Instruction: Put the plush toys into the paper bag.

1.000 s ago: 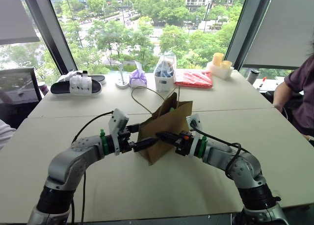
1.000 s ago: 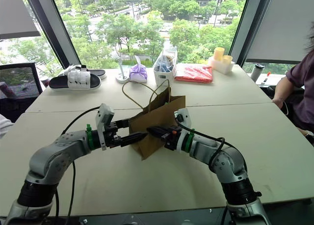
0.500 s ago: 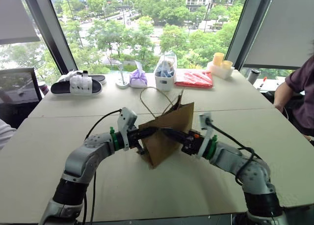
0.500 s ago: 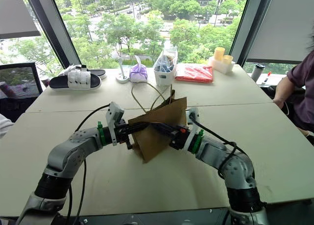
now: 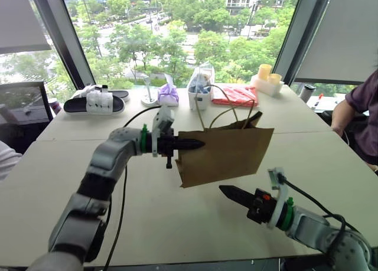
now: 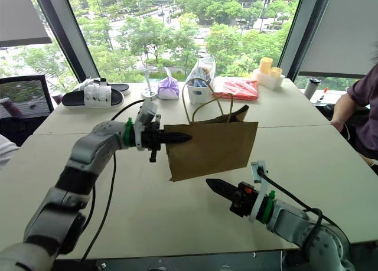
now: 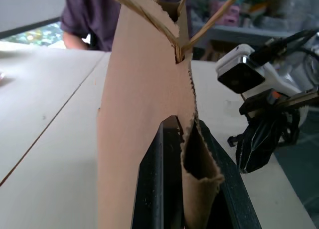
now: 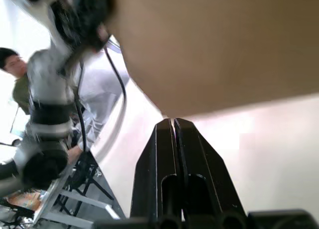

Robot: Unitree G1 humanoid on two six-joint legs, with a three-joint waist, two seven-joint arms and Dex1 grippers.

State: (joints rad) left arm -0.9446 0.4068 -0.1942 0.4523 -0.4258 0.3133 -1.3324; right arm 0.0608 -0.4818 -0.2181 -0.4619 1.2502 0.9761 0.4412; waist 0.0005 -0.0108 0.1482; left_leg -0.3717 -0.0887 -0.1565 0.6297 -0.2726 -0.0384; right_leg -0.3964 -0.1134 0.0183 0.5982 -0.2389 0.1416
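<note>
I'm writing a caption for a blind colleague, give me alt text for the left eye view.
The left gripper holds the brown paper bag by its upper edge, lifted above the table. The right gripper is shut and empty below the bag.

No writing, label, brand, number or sign can be read anywhere in these views. The paper bag (image 5: 221, 156) is plain brown with nothing printed on the faces that show, and the things along the far edge of the tabletop (image 5: 177, 224) are too small to tell whether they carry any lettering
</note>
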